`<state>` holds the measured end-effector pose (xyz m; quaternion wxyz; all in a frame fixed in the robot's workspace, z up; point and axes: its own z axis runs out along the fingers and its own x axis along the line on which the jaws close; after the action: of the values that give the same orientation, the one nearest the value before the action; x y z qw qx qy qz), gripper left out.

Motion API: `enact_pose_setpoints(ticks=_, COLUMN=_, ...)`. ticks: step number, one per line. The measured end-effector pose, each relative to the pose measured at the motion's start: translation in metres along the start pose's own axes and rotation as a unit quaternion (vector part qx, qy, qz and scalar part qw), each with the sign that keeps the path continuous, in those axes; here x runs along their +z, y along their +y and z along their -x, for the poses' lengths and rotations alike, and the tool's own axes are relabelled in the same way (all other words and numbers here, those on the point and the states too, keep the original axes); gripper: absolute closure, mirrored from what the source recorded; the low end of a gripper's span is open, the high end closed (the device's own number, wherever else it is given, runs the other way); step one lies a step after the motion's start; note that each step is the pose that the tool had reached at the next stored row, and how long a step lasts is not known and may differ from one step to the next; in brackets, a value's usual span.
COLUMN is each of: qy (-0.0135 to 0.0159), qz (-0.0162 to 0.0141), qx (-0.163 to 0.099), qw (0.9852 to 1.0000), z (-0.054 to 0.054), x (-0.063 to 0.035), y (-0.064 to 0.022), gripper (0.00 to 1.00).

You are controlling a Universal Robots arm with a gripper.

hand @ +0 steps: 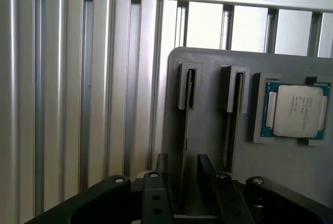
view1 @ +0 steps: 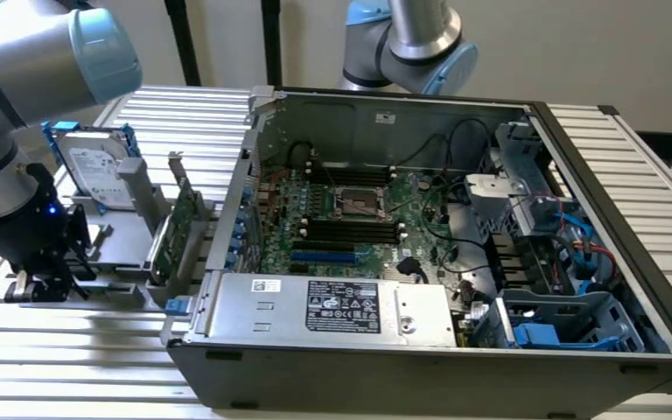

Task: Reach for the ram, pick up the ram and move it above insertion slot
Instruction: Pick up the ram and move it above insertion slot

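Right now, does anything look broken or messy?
Nothing looks broken or spilled. The ram stands straight in its gray holder, the chip lies flat in its pocket, and the gripper hangs over the holder.

A ribbed metal table (view1: pixel 67 359) carries an open computer case (view1: pixel 430 378) and a grey parts holder (hand: pixel 208 125)

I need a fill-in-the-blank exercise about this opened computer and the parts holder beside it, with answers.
The long narrow memory sockets on the green motherboard are ____.
The shorter slot near them is ____.
The black gripper is at the grey plastic holder, on the exterior view's ____.
The silver-lidded square processor lies beside ____ narrow holder slots.
Missing words: black; blue; left; two.
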<state>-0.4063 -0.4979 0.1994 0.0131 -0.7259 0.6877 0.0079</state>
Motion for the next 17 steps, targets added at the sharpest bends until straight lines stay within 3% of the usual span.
enact_pose_setpoints(ticks=4, qy=-0.0007, qz=0.0015, qx=0.000, qw=1.0000, z=0.0015, x=0.0009, y=-0.0005, gripper=0.64)
enact_pose_setpoints(ticks=12, qy=-0.0010, qz=0.0087, qx=0.000, qw=1.0000, z=0.0029, x=0.0023, y=-0.0022, gripper=0.64)
enact_pose_setpoints(ticks=17, qy=-0.0011, qz=0.0093, qx=0.000, qw=1.0000, z=0.0030, x=0.0026, y=-0.0026, gripper=0.65)
